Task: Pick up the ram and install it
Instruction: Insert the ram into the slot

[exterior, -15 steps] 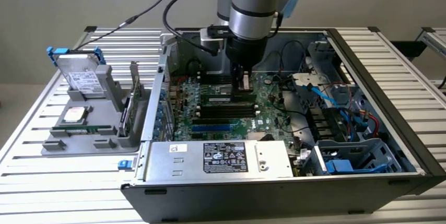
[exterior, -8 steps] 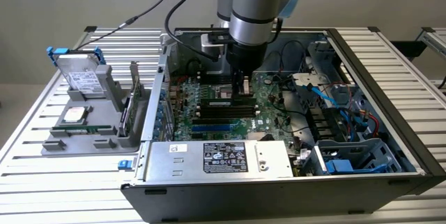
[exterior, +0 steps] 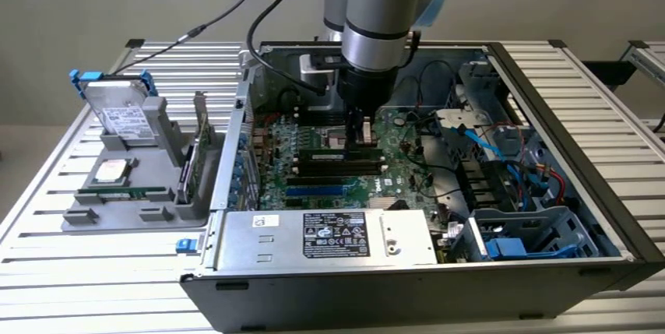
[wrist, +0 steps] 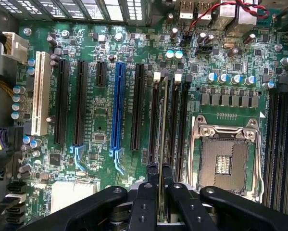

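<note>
**The gripper point(wrist: 159, 169) holds the ram point(wrist: 161, 125) over the memory slots point(wrist: 176, 120).**

The gripper is squeezed tight on the ram, a thin green stick seen edge-on between its two black fingers point(wrist: 146, 202). The ram is right over the long black slots, beside the silver chip socket point(wrist: 225, 159), inside the open computer case point(exterior: 582, 100). I cannot tell if it touches a slot yet. I think the pick-up is done and the putting-in step is in hand. This step needs the stick straight over one slot and pushed evenly, or it could tilt and jam. The sticker point(exterior: 335, 234) on the grey power box has writing, but it is too small to read.
</note>
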{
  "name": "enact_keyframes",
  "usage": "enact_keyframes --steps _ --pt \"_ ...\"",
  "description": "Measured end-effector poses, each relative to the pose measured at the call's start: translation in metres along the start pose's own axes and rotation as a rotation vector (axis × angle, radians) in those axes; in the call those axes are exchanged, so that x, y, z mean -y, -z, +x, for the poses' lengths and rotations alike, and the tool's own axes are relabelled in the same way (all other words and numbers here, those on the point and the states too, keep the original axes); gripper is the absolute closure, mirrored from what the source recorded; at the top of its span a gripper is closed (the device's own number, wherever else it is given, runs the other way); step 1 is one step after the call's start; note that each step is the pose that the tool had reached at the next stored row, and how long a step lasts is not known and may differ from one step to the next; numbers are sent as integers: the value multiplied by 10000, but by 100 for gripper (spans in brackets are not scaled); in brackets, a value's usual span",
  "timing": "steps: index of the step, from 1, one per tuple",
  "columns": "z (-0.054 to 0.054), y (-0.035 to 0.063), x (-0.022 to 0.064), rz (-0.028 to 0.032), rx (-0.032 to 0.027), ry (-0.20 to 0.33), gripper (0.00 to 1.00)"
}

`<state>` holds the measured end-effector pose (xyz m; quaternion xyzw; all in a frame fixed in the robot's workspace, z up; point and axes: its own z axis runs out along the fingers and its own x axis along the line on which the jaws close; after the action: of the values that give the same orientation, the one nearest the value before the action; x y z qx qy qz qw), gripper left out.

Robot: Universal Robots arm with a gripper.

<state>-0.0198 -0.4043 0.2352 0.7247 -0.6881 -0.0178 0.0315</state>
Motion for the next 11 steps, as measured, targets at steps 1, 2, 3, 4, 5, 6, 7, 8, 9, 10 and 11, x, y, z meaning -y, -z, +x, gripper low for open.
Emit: enact_keyframes --steps 1,2,3,4,5,6,7,8,9,10,11 --pt "0 -4 0 -1 -2 10 87" --pt "1 -4 0 -2 -4 14 87" --pt "0 -4 0 -2 -3 15 87" --pt "1 -4 0 -2 -4 16 87" --pt "0 -5 1 -1 -2 16 87" --pt "0 -5 1 -1 -1 16 87" --pt "0 -5 1 -1 0 16 87" --pt "2 -5 0 -1 2 16 87" --pt "5 -5 0 -1 5 17 87" --pt "6 -5 0 -1 4 17 87" --pt "6 -5 0 -1 4 16 87"
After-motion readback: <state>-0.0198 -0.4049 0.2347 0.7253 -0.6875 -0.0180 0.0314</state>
